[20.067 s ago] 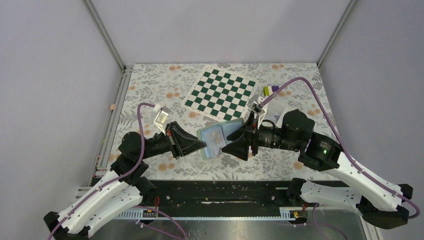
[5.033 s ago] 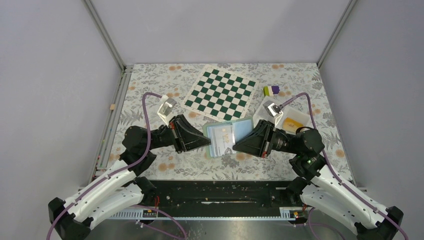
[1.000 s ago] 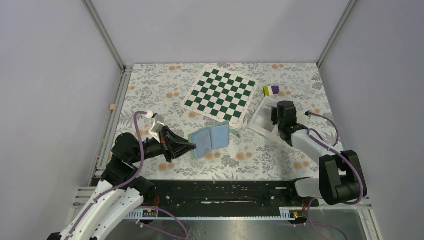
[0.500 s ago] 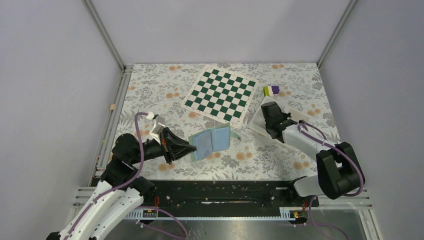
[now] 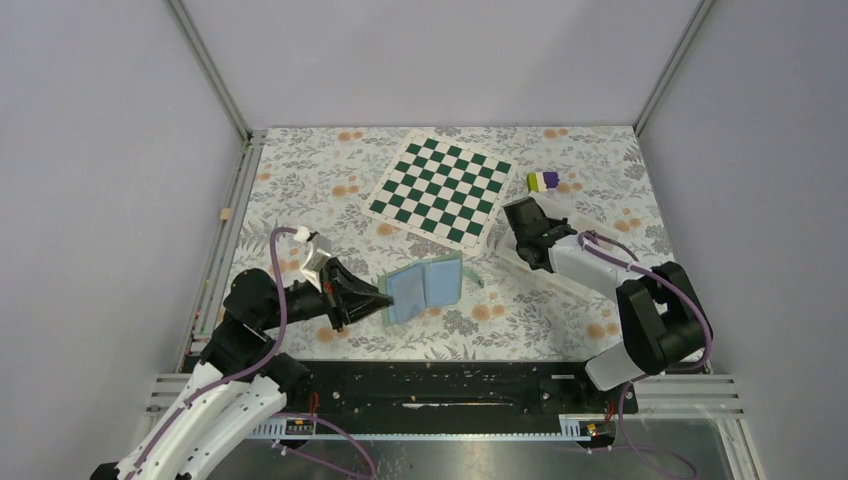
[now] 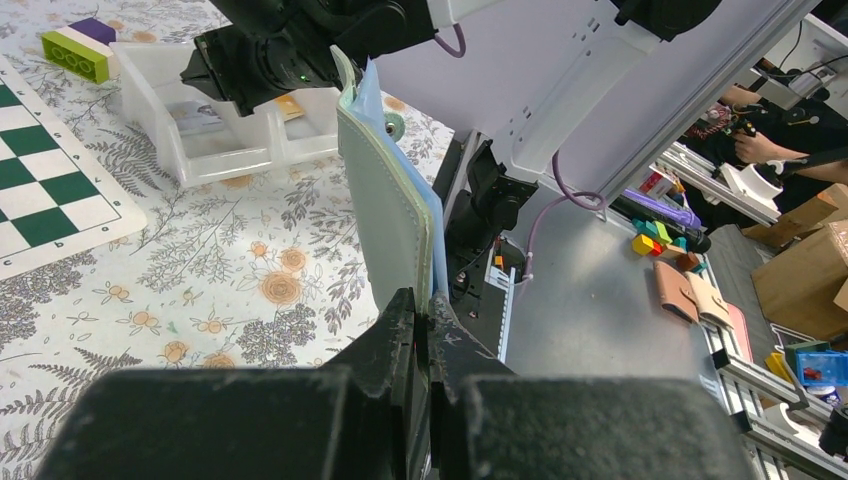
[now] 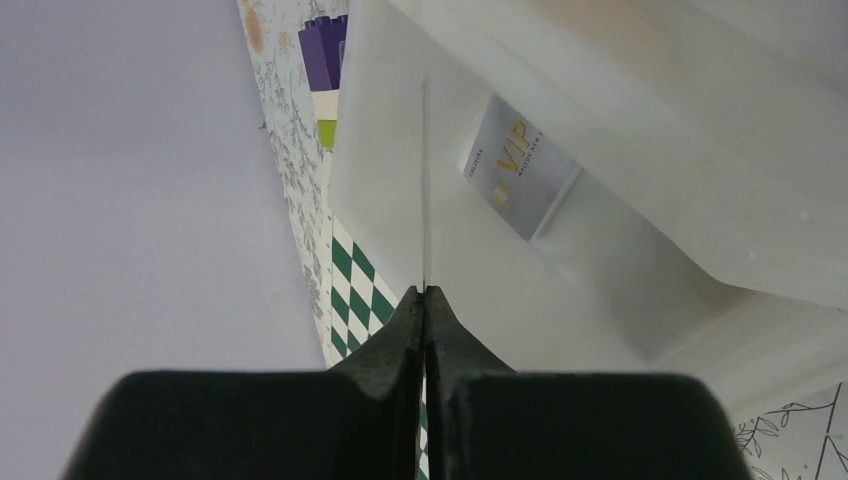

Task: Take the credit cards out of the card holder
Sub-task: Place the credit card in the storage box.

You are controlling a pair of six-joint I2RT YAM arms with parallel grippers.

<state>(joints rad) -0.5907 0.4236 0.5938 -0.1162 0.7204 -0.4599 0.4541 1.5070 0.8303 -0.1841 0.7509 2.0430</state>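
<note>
The table [image 5: 300,180] carries a cloth printed with grey leaves and orange flowers. A green-and-white chequered mat [image 5: 440,190] lies flat near the middle of the far edge, turned at an angle to it. Toward the right edge stands a white plastic tray [image 6: 170,130], divided into compartments. A small block [image 5: 543,181], purple, white and yellow-green, lies just beside the tray's far corner. A small tan cube [image 5: 226,213] sits at the left edge.

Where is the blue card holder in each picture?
Top external: the card holder sits mid-table, its left edge nipped by the left pincer.
Left wrist: it stands upright in the centre, above the pincer.
Right wrist: not in it.
Shared landmark: the green-and-white chequered mat, seen in all three.
</note>
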